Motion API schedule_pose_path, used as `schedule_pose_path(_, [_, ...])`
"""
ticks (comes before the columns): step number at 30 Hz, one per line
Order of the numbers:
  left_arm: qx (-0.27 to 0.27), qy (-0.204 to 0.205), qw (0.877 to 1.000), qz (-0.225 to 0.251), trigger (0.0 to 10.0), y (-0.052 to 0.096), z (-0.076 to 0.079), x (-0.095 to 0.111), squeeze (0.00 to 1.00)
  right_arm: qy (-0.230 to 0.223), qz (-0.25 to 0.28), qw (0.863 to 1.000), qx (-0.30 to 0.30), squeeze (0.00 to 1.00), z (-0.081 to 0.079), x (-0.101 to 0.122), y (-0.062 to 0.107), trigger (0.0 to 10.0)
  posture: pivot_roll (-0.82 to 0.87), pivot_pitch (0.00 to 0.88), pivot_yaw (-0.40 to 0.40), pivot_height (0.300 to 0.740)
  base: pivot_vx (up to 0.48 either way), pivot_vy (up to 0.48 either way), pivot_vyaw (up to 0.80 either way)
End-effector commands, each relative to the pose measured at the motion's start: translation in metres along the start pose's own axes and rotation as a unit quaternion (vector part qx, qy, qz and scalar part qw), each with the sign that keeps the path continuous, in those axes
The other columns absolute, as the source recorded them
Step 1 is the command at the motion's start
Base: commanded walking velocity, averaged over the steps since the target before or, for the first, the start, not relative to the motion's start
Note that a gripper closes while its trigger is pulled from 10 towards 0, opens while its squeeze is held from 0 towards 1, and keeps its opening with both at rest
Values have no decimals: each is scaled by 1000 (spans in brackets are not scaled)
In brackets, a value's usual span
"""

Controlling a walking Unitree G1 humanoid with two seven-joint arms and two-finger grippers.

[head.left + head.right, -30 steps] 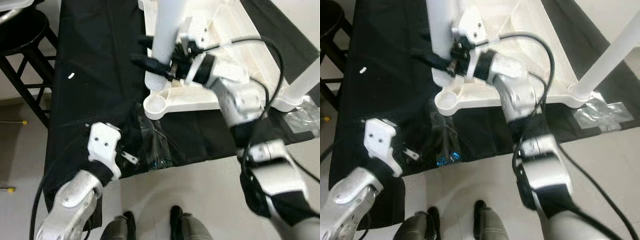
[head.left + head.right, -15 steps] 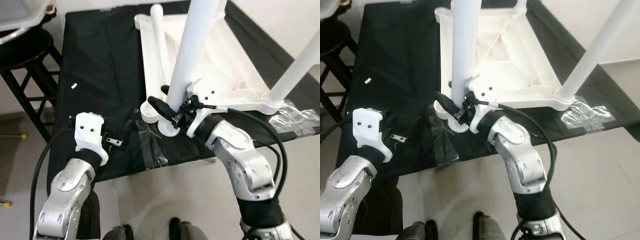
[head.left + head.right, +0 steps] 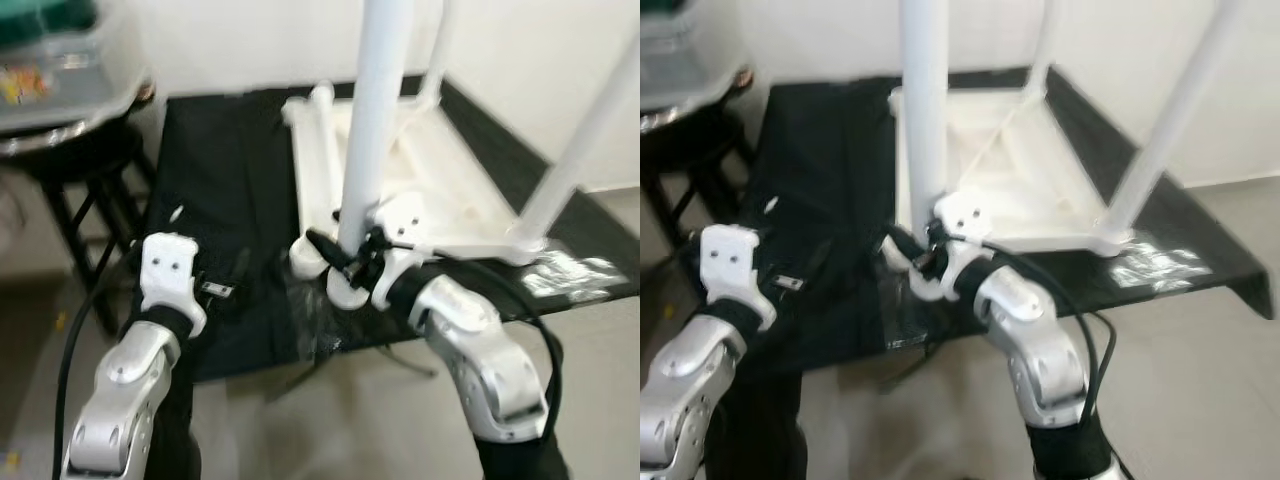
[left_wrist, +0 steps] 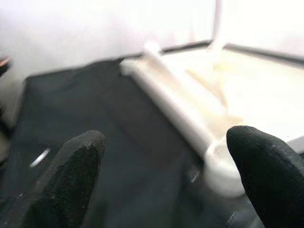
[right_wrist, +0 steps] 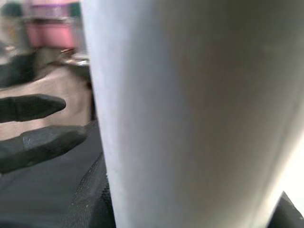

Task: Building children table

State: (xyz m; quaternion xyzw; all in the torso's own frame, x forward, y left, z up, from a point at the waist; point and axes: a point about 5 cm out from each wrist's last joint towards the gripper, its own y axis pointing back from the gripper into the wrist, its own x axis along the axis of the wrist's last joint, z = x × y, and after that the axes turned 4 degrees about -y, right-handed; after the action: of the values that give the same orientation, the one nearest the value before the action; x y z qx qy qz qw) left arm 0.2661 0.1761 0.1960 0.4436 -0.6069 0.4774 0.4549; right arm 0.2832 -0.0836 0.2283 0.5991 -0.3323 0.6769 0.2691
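A white children's table [image 3: 455, 195] lies upside down on a black-clothed table [image 3: 230, 180]. Two of its legs stand upright, one on the right [image 3: 585, 135] and one at the back [image 3: 435, 50]. A loose leg [image 3: 325, 140] lies along its left rim. My right gripper [image 3: 345, 262] is shut on another white leg [image 3: 372, 120] and holds it nearly upright. That leg's lower end sits just beside the empty corner socket [image 3: 305, 258]. My left gripper [image 4: 166, 175] hovers open over the cloth, left of that corner, with nothing between its fingertips [image 4: 76, 166].
A black stool [image 3: 90, 165] with a clear plastic bin [image 3: 60, 50] stands at the left. Shiny clear tape [image 3: 565, 275] lies on the cloth at the front right corner. A small white bit [image 3: 176, 213] rests on the cloth. A white wall rises behind.
The whole picture has shifted as the camera moved. My right gripper still holds the leg, now more upright, with its lower end brought from behind the corner socket to its near side.
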Motion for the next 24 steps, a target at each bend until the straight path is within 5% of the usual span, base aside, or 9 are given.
schedule_pose_path(1, [-9, 18, 1000, -12, 10000, 2, 5, -8, 0, 4, 2, 1000, -4, 0, -2, 0, 2, 10000, -10, 61, -9, 740, 401, 0, 0])
schedule_pose_path(10, [-11, 22, 1000, -7, 10000, -3, 9, -8, 0, 14, 12, 1000, 4, 0, -4, 4, -1, 10000, -9, 54, -1, 740, 360, 0, -315])
schedule_pose_path(15, [-5, 30, 999, -22, 10000, -5, 8, -12, 0, 11, 11, 1000, 4, 0, -2, 6, -1, 10000, -9, 59, 4, 740, 0, 0, 0])
schedule_pose_path(24, [-15, 6, 1000, -24, 10000, -6, 7, -13, 0, 12, 5, 1000, 21, 0, -3, 4, 3, 10000, -10, 58, 11, 740, 0, 458, 0])
